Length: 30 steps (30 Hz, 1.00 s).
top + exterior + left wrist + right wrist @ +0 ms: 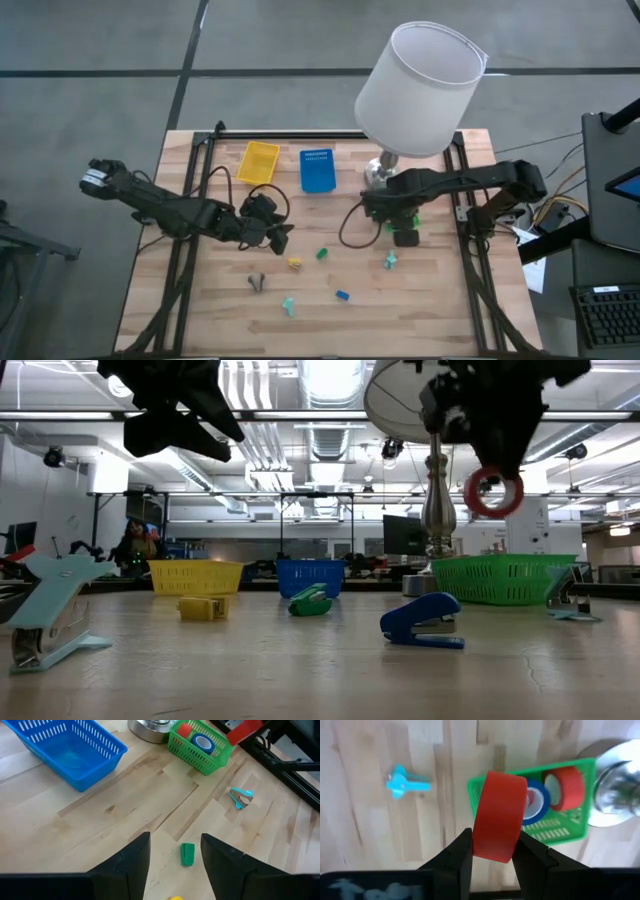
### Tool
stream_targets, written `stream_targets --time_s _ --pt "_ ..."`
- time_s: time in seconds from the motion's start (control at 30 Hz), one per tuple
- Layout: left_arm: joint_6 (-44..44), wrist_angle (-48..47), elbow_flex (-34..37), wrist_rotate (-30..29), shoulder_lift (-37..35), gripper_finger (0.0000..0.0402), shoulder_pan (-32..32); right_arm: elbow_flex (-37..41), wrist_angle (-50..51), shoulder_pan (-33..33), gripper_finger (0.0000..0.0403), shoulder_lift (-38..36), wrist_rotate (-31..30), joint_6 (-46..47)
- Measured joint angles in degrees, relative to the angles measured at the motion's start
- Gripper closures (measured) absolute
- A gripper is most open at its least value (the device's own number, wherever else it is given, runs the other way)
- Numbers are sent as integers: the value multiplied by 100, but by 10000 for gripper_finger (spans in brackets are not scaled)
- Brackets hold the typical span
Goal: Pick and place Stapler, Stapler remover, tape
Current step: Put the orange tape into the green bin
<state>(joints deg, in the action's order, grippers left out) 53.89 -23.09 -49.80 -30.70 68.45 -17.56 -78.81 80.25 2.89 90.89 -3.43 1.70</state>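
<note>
From above, three baskets on table (230, 320), yellow (258, 162), blue (318, 170), green (402, 218), no readable writing, low view, red tape (493, 493) held aloft, left fingers (175, 865) spread empty over green stapler (187, 854), right fingers (492, 852) clamped on one red roll above green basket holding one red roll (564, 789), one blue roll (536, 802).

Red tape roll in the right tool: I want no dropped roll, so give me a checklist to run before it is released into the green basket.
1. Grip: right tool is shut on the red tape roll: ok.
2. Roll is clear of the table, hanging in the air in the low view: ok.
3. Roll is over the green basket: partly, it overlaps the basket's near edge: not ok.
4. Room in basket: a blue roll and another red roll already lie inside: cannot tell.
5. Lamp base beside the basket: close, cannot tell.
6. Left tool open, away from the basket: ok.
</note>
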Motion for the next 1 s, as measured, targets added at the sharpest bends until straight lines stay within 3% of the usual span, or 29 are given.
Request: stream_targets --time_s 0.57,1.0 --pt "43 -2 24 3 0 225 -2 1493 -329 -246 288 175 -246 -698" --pt "35 -4 35 129 0 225 -2 1526 -640 -253 232 123 -457 -332"
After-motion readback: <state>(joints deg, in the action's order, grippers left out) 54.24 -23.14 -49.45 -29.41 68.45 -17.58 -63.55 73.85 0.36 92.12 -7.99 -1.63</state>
